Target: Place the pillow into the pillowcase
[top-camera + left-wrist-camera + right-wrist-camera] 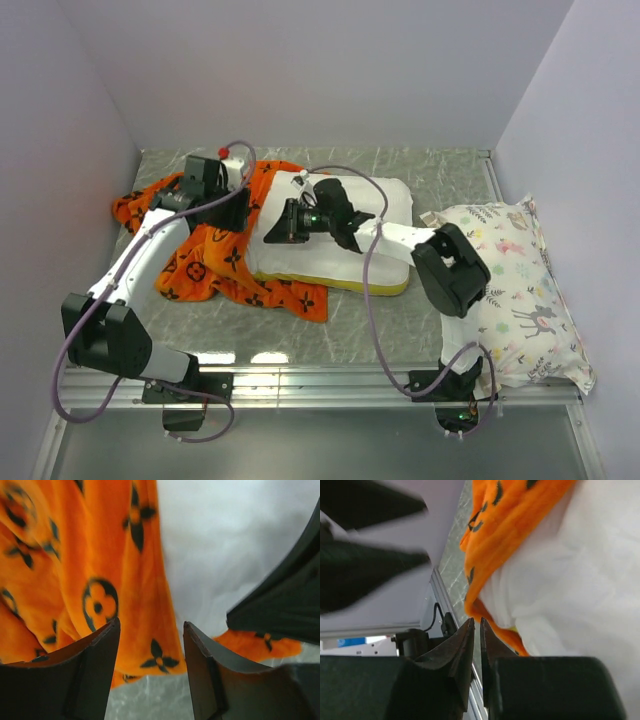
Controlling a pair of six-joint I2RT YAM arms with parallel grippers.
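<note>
currently the pillow [385,205] lies mid-table, yellow band toward the arms, with the orange pillowcase [205,262] lapping over its left end and spreading out to the left. the left gripper [151,625] hovers at that overlap, fingers spread wide with nothing between them. the right gripper [476,622] reaches across the pillow, fingers pressed almost together, pinching nothing visible. a deer-printed pillow [515,295] lies far right.
</note>
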